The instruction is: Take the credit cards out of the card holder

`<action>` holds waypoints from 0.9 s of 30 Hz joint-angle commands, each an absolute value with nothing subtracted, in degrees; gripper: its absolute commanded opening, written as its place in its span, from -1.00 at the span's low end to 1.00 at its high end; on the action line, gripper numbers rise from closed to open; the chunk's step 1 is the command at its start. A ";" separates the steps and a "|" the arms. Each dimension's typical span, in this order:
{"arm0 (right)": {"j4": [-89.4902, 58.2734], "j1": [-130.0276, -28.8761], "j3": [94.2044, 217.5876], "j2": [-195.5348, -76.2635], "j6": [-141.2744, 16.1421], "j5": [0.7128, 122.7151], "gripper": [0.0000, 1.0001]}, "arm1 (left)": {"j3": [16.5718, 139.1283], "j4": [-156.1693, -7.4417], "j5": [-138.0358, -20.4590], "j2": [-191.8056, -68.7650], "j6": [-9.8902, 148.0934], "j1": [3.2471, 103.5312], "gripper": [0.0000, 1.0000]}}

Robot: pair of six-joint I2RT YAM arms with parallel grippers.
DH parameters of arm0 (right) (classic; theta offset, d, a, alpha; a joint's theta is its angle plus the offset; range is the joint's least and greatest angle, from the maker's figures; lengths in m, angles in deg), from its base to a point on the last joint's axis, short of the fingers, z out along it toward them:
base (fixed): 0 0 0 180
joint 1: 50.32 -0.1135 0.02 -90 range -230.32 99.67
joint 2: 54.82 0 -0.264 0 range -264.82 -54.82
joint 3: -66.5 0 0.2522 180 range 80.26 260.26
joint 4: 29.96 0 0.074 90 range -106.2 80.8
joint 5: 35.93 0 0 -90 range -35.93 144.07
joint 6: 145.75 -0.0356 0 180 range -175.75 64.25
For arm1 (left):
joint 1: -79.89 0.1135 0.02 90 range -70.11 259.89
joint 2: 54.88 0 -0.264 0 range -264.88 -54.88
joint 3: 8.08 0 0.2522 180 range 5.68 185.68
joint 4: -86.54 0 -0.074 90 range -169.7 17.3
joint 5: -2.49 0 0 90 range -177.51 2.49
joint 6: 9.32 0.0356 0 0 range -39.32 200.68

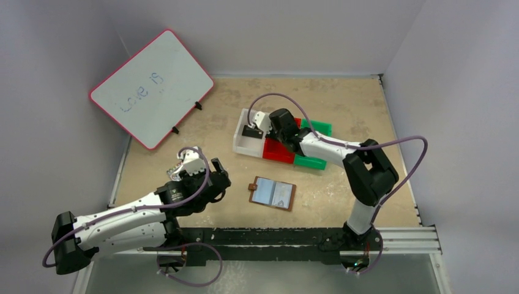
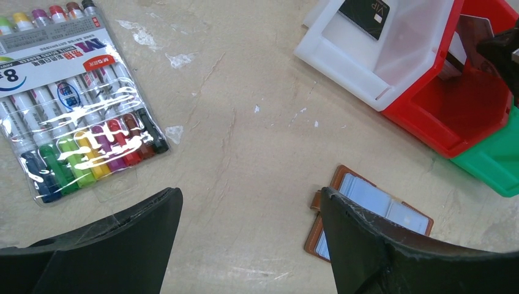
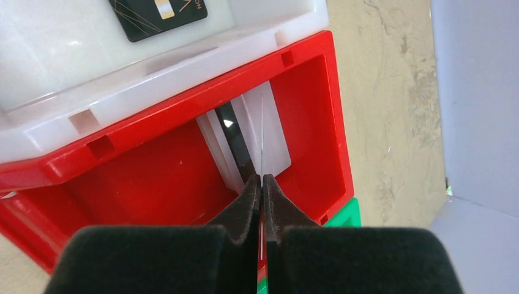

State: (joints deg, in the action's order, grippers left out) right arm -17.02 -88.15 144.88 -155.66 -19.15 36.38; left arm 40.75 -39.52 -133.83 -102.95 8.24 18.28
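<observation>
- Brown leather bifold card holder (image 1: 272, 193): lies open and flat on the tan table (image 2: 257, 122), near the front edge between the two arms. Nothing is touching it.
- Its sleeves show bluish and shiny. They are too small and too glary to tell whether a card sits in any of them.
- Black plastic card with gold lines (image 3: 159, 15): already out, lying flat in the white plastic bin (image 3: 122, 92).
- Right gripper (image 3: 261, 180): fingers pressed together on a silvery grey card (image 2: 474, 33), held on edge over the red plastic bin (image 3: 153, 177). The card is not yet let go.
- A grey face with a dark stripe shows in the red bin past the fingertips. I cannot tell whether it is the held card's own face, a reflection or a second card.
- Left gripper (image 2: 251, 202): spread wide and empty. It hovers above bare table between the clear pack of coloured markers (image 2: 73, 104) and the card holder.
- Green plastic bin (image 2: 489, 165): no card visible in the part shown.
- Judgement: one card delivered and one at the point of release. What is left is that drop, then a check of the sleeves for any remaining card.
</observation>
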 commanded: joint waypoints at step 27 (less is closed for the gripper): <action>-24.84 -88.12 147.94 -162.23 -7.20 33.76 -0.63 | 42.55 -36.25 -137.89 -101.55 8.25 18.54 0.64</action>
